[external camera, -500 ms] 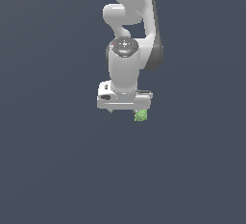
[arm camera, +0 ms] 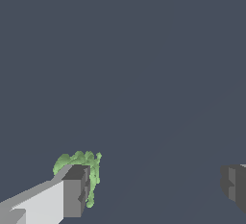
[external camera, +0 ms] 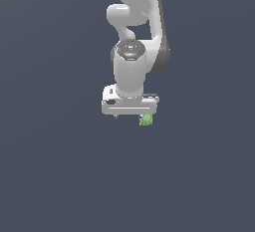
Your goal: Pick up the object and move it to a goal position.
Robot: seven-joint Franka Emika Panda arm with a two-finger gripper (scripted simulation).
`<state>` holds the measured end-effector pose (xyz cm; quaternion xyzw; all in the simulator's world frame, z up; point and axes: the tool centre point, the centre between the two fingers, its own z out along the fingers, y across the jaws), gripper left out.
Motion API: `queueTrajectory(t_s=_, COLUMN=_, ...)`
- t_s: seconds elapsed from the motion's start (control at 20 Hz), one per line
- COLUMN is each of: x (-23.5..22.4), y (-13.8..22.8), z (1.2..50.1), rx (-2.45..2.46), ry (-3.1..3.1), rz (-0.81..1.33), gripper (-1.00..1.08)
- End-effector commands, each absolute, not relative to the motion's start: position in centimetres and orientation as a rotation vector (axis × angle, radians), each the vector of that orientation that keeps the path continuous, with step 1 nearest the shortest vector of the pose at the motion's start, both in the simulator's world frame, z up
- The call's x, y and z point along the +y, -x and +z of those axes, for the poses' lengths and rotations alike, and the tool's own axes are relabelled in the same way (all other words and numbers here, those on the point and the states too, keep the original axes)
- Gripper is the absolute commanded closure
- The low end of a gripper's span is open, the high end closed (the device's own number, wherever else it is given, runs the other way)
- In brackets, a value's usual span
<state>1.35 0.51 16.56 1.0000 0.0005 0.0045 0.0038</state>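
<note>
The white Panda arm (external camera: 134,37) hangs straight down in the exterior view, its wide gripper (external camera: 130,116) level against a plain slate-grey ground. The green blob (external camera: 146,120) sits just under the gripper body at about five o'clock from the wrist, towards the exterior view's right end of the hand. It is small, lumpy and bright, much narrower than the hand above it.

From the wrist view the two dark grey fingers (arm camera: 76,192) stand far apart, with a broad stretch of bare grey between them (so the tool is plainly spread wide, not clamped). The blob (arm camera: 82,166) is pressed up against one finger only, bulging round its tip and along its inner face; the other finger (arm camera: 234,185) is well apart from it and touches nothing.

Whether the blob rests on the ground or merely clings to that finger, I cannot tell. No shadow or edge shows where the surface lies.
</note>
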Motion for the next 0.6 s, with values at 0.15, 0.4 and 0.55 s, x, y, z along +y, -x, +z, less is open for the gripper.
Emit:
queueTrajectory(t_s=0.15, x=0.5, y=-1.4, z=16.6, rx=0.008, ry=-3.134, rz=0.014, gripper=-0.92)
queueTrajectory(t_s=0.4, x=1.7, y=-0.8, z=15.6, rx=-0.002, ry=-3.135, rz=0.013, gripper=-0.92)
queueTrajectory(t_s=0.55, x=3.0, y=0.1, z=14.6, rx=-0.013, ry=-3.136, rz=0.011, gripper=-0.92)
